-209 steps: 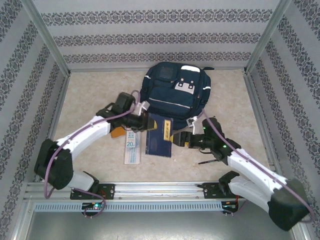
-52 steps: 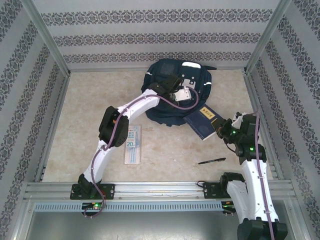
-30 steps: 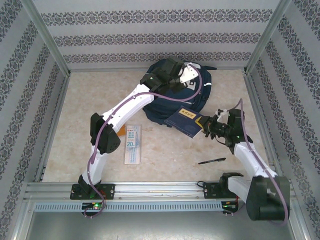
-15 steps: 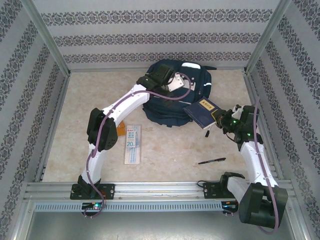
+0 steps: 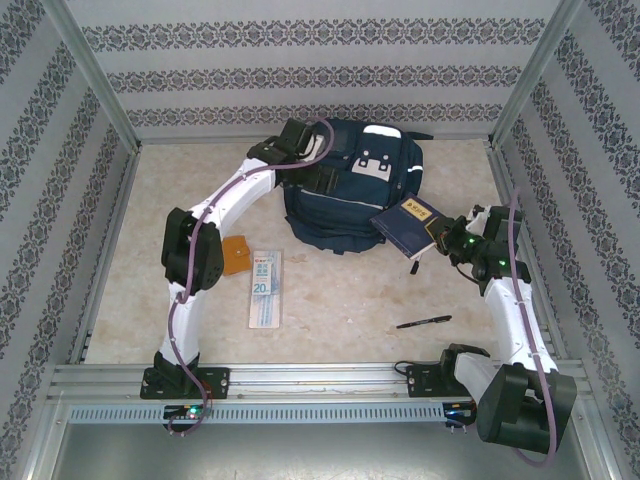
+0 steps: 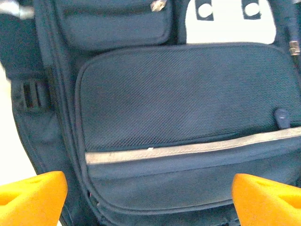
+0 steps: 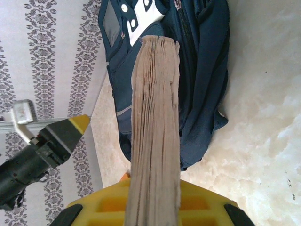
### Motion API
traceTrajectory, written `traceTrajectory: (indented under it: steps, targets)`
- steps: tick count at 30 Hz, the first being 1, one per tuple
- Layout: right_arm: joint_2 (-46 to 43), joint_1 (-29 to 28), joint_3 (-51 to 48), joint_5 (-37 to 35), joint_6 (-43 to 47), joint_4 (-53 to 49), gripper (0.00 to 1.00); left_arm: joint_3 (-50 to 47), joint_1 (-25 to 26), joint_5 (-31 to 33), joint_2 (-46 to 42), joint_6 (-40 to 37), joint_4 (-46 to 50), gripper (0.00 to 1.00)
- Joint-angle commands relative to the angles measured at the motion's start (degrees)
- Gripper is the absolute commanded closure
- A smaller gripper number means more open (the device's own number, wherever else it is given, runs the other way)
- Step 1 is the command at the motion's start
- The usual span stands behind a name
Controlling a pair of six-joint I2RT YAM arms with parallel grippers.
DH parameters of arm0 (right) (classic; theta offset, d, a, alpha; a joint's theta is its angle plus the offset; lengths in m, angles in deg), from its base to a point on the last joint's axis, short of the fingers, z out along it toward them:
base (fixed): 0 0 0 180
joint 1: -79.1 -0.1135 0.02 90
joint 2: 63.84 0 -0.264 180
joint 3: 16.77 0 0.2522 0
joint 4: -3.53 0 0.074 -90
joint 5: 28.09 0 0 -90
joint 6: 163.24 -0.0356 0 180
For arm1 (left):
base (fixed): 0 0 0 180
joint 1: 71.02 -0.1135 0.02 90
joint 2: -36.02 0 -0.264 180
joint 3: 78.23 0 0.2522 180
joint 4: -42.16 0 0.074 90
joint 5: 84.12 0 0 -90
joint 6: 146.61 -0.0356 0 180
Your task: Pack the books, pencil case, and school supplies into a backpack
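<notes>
- Navy book (image 5: 405, 220), right of centre, beside the backpack (image 5: 340, 215) — likely stiff, with some weight; best pinched near the spine.
- Right gripper (image 5: 437, 238) — clamped on the book's edge.
- Left gripper (image 6: 146, 188) — fingers wide apart, empty, over the backpack's front.

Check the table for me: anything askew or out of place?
Nothing spilled or damaged. The book sits tilted in the right end effector beside the backpack; pencil case, pen and orange piece lie unpacked.
</notes>
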Motion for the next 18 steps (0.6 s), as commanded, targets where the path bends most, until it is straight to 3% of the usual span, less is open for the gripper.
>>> traceTrajectory:
  steps: [1, 15, 18]
  targets:
    - [-0.51, 0.45, 1.88, 2.13, 2.66, -0.78, 1.0, -1.75, -1.99, -0.34, 1.34, 9.64, -2.4, 0.12]
    - [-1.94, 0.36, 2.07, 1.99, 4.45, -3.75, 1.0, -0.85, -2.56, -2.73, 9.32, 11.43, -2.97, 0.17]
    - [-2.46, 0.28, 1.73, 2.22, 4.32, -3.97, 1.0, -0.45, -2.6, -6.14, 10.45, 11.26, -4.4, 0.26]
